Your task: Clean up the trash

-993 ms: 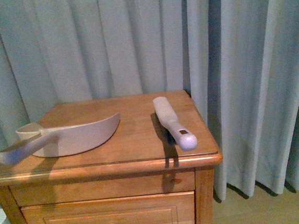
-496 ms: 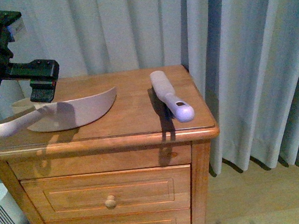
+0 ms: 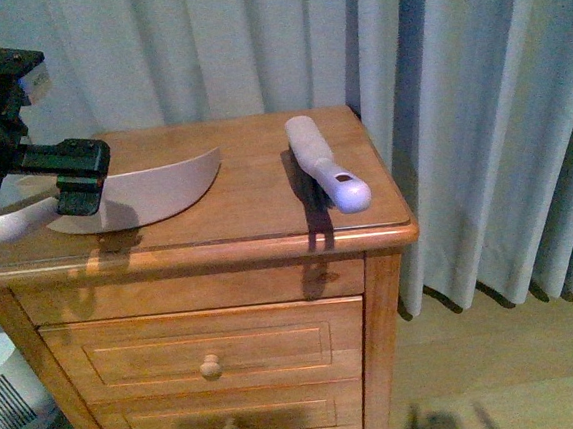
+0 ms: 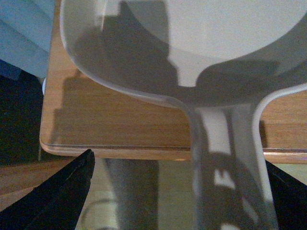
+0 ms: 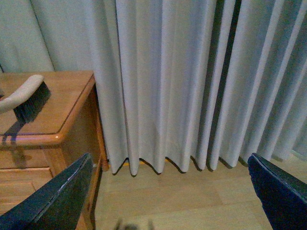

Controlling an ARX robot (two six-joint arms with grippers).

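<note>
None of my three views shows the trash, so I can't place the tissue wad anywhere on the worktop (image 3: 256,212) or the floor (image 5: 182,191). What I do see on the wooden nightstand is the beige dustpan (image 3: 159,186), lying toward the left side with its handle (image 3: 6,221) reaching out over the left front edge. My left end effector (image 4: 178,160) hangs just above that handle. In the left wrist view its two black fingers (image 4: 62,191) stand wide apart with the handle running between them, and neither touches it as far as I can tell. Well apart from the dustpan, toward the right side of the worktop, rests a hand brush (image 3: 324,166), bristles down, its rounded grip end pointing at the front right corner. My right end effector (image 5: 170,158) is outside the front view. Its wrist camera shows the fingers spread with nothing between them, off to the right of the nightstand, facing the pale curtain (image 5: 182,72). Below the worktop are drawers with a round knob (image 3: 210,365), and a white slatted appliance (image 3: 7,405) stands on the floor at the left
</note>
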